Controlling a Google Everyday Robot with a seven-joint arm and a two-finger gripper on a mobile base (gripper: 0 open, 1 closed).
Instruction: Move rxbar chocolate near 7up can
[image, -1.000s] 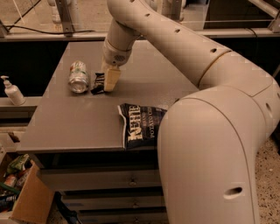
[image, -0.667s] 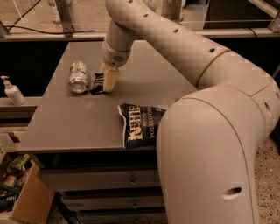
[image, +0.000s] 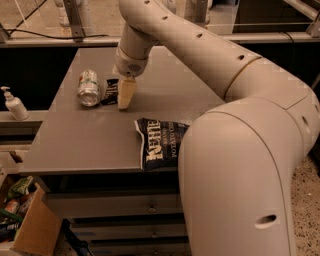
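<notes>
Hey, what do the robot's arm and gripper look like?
The arm is thick, rounded and cream-white, with small dark holes along its shell and a tan ring at one joint. The gripper, down beside the rxbar chocolate, is pale cream.

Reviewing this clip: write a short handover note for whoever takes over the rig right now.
Gripper: low over the far left of the table, touching or right beside the rxbar chocolate.
7up can: lying on its side, just left of the bar.
Done: the bar is already close to the can.
Left, probably: make sure the bar is free, then lift away.
</notes>
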